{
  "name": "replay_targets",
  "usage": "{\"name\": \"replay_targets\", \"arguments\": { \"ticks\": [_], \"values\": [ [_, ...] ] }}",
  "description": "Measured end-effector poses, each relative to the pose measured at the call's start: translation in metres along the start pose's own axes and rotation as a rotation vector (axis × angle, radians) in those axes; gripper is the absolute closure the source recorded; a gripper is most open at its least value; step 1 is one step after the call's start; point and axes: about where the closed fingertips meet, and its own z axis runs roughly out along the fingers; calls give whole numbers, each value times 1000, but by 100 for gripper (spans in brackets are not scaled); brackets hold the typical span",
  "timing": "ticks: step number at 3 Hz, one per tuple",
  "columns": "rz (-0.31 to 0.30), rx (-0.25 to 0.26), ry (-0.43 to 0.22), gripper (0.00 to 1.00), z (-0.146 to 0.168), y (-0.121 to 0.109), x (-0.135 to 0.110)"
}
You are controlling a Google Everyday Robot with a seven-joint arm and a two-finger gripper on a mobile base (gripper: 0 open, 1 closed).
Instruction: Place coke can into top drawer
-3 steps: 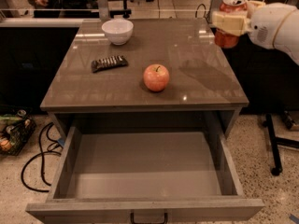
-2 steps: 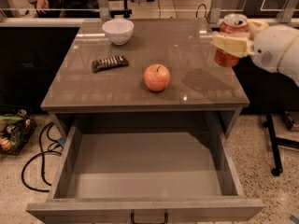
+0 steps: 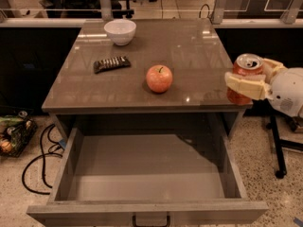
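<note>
My gripper [image 3: 247,78] is shut on the coke can [image 3: 245,69], a red can with a silver top, held upright in the air at the right front corner of the cabinet top [image 3: 94,86]. One cream finger [image 3: 245,86] crosses the can's front. The top drawer [image 3: 142,181] is pulled open below, wide and grey-brown, with a bare flat bottom and a dark handle [image 3: 150,220] on its front panel. The can is above and to the right of the drawer's right wall.
A red-orange apple [image 3: 159,78] sits near the top's front middle. A dark snack bar [image 3: 111,64] lies to its left and a white bowl [image 3: 120,31] stands at the back. Cables and a basket [image 3: 14,134] lie on the floor at left; a stand leg [image 3: 276,145] rises at right.
My gripper has carried the coke can from the cabinet's back right corner forward and down to its front right corner. The apple, bar and bowl have not moved.
</note>
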Motion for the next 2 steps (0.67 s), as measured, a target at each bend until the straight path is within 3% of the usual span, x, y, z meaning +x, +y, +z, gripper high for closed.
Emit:
{"name": "replay_targets", "arguments": {
  "ticks": [1, 2],
  "values": [
    [43, -80, 14, 100, -15, 11, 36],
    [50, -122, 14, 100, -16, 21, 39]
  ]
}}
